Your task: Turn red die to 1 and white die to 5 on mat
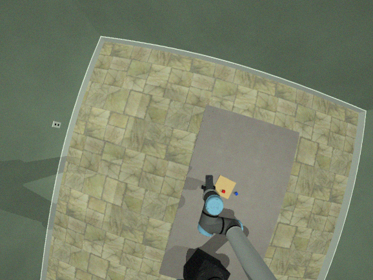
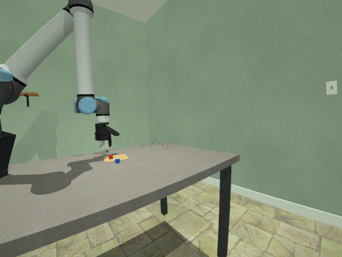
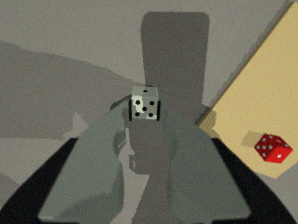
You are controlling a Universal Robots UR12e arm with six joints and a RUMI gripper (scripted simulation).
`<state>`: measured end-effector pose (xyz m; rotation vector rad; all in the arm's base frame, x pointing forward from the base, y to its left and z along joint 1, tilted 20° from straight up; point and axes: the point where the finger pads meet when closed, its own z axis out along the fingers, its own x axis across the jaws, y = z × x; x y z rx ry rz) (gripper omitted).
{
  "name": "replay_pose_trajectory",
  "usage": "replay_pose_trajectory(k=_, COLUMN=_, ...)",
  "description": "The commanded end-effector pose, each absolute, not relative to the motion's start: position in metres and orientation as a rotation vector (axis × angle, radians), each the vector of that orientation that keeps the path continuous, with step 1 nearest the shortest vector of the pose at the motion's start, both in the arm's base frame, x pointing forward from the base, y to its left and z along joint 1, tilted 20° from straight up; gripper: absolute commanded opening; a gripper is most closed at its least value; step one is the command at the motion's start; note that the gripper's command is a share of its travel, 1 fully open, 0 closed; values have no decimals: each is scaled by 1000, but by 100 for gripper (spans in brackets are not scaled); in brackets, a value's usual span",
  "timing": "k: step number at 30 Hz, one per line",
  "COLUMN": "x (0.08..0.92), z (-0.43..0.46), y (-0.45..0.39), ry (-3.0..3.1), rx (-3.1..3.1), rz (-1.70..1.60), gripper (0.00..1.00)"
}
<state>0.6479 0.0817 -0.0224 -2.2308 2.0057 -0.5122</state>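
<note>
Plain room of unclear type, perhaps a lab: a robot arm (image 1: 252,255) (image 2: 83,53) at a long grey table (image 1: 245,151) (image 2: 177,166), green walls (image 2: 236,74), stone-tiled floor (image 1: 129,180) (image 2: 189,222), pale skirting (image 2: 260,198), and a white wall plate (image 2: 331,87) at right

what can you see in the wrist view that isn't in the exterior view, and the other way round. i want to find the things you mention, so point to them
Only the wrist view shows the white die (image 3: 145,107) clearly, five pips on its largest visible face, between the fingertips.

Only the exterior view shows the blue die (image 2: 117,161), the table's legs (image 2: 225,207) and the wall switch (image 2: 331,87).

Both show the gripper (image 2: 107,153) (image 3: 144,100), the red die (image 2: 110,157) (image 3: 273,148) and the mat (image 2: 122,157) (image 3: 260,105).
</note>
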Motion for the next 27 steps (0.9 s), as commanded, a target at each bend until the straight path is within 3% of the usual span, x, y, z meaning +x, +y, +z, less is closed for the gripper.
replay_pose_trajectory(k=1, x=648, z=-22, y=82, ry=2005, rx=-2230, rz=-513, gripper=3)
replay_pose_trajectory(k=27, x=642, z=-4, y=85, ry=2005, rx=-2230, rz=-513, gripper=3)
